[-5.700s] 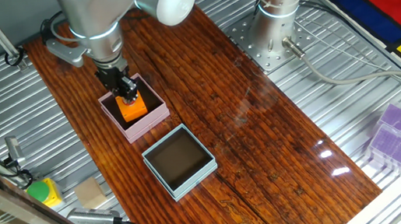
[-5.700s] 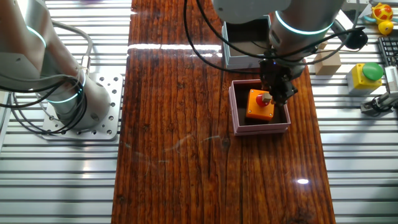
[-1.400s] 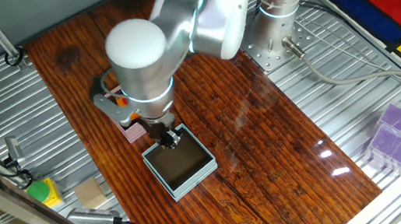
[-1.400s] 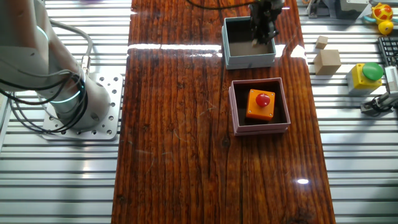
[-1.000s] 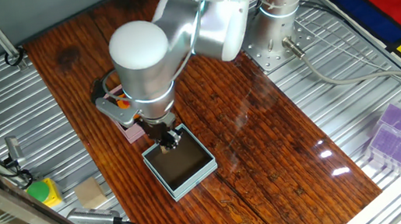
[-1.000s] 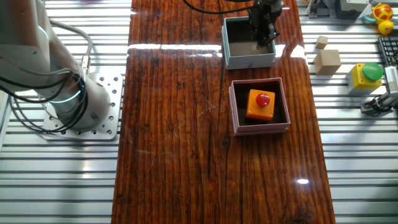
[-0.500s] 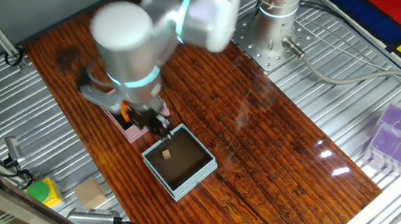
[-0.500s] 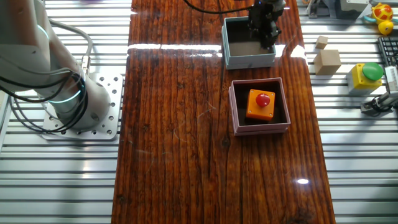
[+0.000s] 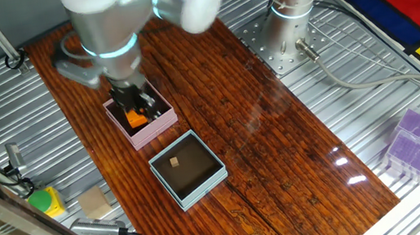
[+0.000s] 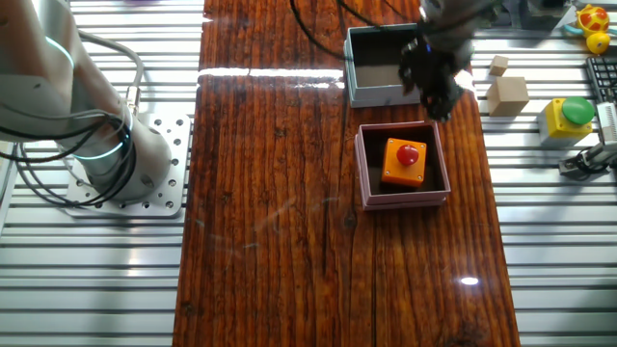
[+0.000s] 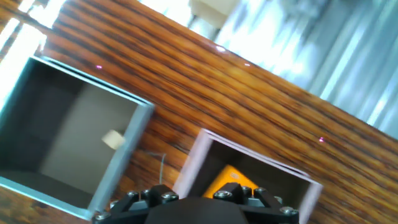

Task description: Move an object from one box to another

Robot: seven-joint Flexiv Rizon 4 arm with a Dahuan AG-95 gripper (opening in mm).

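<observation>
The pink box point(image 9: 163, 124) holds an orange block with a red button point(image 10: 403, 160). It also shows in the other fixed view point(image 10: 364, 164) and the hand view point(image 11: 191, 160). The light blue box point(image 9: 207, 185) with a dark brown inside holds a small tan cube point(image 9: 175, 162), which also shows in the hand view point(image 11: 113, 139). My gripper point(image 9: 141, 109) hangs empty over the pink box, jaws apart. In the other fixed view the gripper point(image 10: 439, 96) is blurred between the blue box point(image 10: 386, 93) and the pink box. The hand view shows only the gripper's base, not its fingertips.
A yellow box with a green button point(image 10: 566, 116) and wooden blocks point(image 10: 508, 94) lie on the metal table beside the wooden board. A second arm's base point(image 9: 287, 24) stands at the far side. A purple case point(image 9: 415, 142) lies at the right.
My gripper put the tan cube in the light blue box, let go, and moved back over the pink box.
</observation>
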